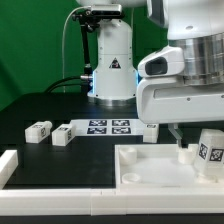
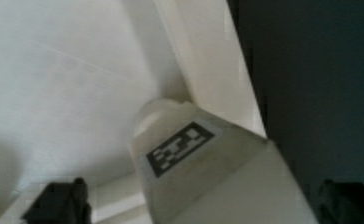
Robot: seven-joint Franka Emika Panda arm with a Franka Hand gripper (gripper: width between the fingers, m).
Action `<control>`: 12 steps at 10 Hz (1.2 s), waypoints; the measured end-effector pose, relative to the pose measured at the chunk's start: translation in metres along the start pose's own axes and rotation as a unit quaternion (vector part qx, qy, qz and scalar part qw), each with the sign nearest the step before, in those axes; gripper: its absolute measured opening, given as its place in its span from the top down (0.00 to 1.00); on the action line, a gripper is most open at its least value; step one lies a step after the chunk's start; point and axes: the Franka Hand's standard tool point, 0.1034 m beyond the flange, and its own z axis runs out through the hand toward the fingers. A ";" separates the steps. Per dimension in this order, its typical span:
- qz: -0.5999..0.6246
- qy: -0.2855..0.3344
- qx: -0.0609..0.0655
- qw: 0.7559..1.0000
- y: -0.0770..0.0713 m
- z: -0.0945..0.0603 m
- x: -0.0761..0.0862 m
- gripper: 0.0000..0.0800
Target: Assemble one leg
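Here, the leg (image 1: 209,150) is seen resting on the white panel (image 1: 150,172), at about 4 o'clock in the exterior view. The gripper (image 2: 202,200) is held spread wide over it, and nothing is grasped.

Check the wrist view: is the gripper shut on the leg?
No, the fingers of the gripper stand wide apart, clear of the leg.

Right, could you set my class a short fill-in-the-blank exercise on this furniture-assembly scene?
1. The marker board lies on a table whose surface is coloured ___.
2. To the exterior view's left of that board lie ___ loose legs.
3. In the wrist view the gripper is ___, with a tagged leg ahead of it, not gripped.

Missing words: black; two; open.
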 end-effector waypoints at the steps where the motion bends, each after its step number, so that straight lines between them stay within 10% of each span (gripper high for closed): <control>1: -0.094 0.005 -0.009 0.996 0.001 -0.001 0.002 0.19; 5: -0.240 0.015 -0.020 0.970 0.000 -0.002 0.006 0.19; 8: -0.239 0.015 -0.022 0.971 0.003 -0.002 0.007 0.63; 12: -0.198 0.016 -0.020 0.980 0.004 -0.002 0.008 0.63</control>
